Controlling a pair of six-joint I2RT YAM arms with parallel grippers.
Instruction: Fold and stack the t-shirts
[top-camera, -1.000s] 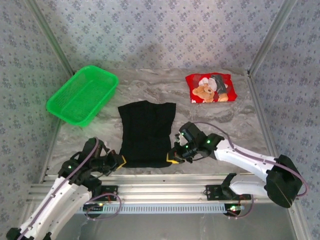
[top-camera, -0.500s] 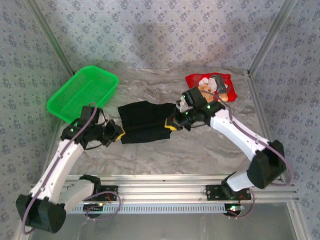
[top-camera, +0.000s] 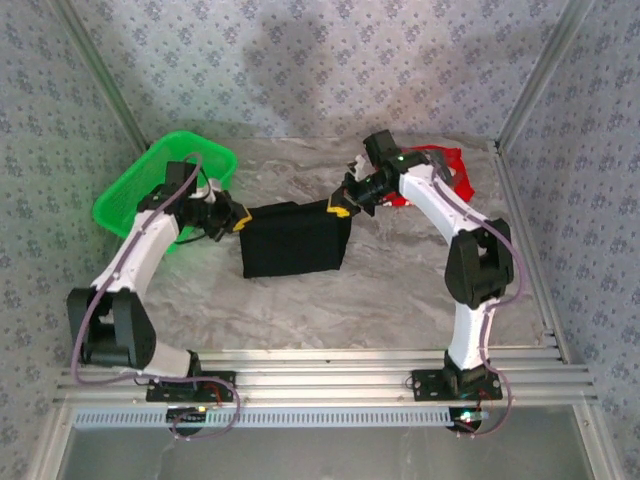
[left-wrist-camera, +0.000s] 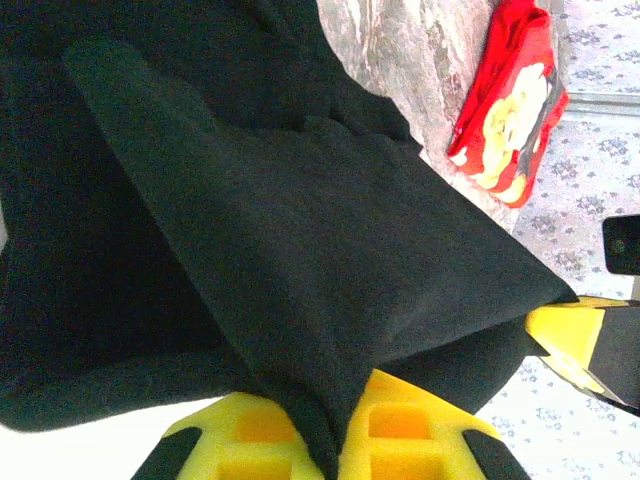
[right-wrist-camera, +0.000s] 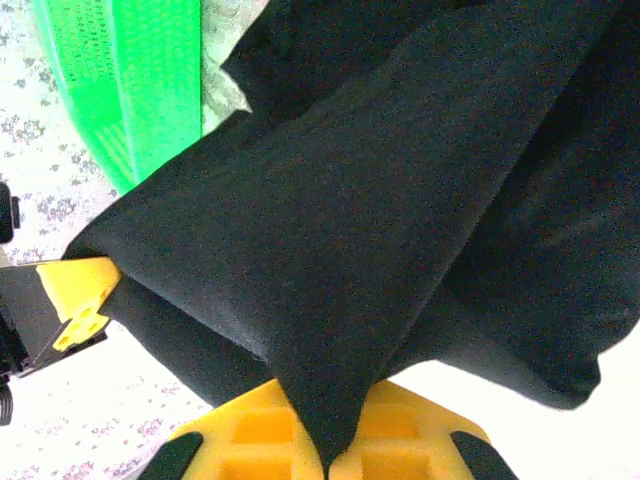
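Now your left gripper and right gripper, both clamped on the large plain black cloth t-shirt, have carried its hem toward twelve o'clock: half-fold nearly complete.

Black t-shirt: lying doubled over on the tabletop.
Left pincer: gripping its far left corner.
Right pincer: gripping its far right corner.

Two t-shirts: one black t-shirt and, off its far right corner, one red t-shirt, half hidden by an arm, seemingly a single piece. One green basket to its left. Two grippers, the left gripper and the right gripper, at its far corners.
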